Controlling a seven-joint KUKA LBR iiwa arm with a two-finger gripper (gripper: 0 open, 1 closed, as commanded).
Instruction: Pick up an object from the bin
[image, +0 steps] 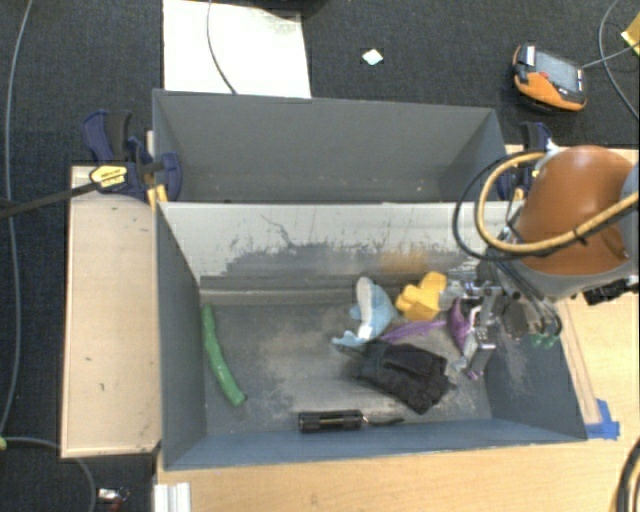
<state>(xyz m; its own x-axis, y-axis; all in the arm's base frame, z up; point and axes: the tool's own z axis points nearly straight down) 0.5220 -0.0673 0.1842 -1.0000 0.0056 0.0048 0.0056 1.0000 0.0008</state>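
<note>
1. Well, in the camera view we see the gripper (478, 345) low at the right end of the grey bin (300, 150), under the arm's orange cover (575, 205). We cannot tell whether it is released or clenched.
2. Nearest to it lies a purple piece (440, 326), just beside it on the side toward the bin's middle.
3. A small heap crowds that spot. A black crumpled thing (405, 372) sits just below the purple piece, a yellow lump (423, 295) just above it, and a light blue thing (372, 310) further in, touching the black one.
4. Close by the heap, a black stick (332, 421) lies along the near wall, and a long green strip (220, 355) lies at the floor's left end.
</note>
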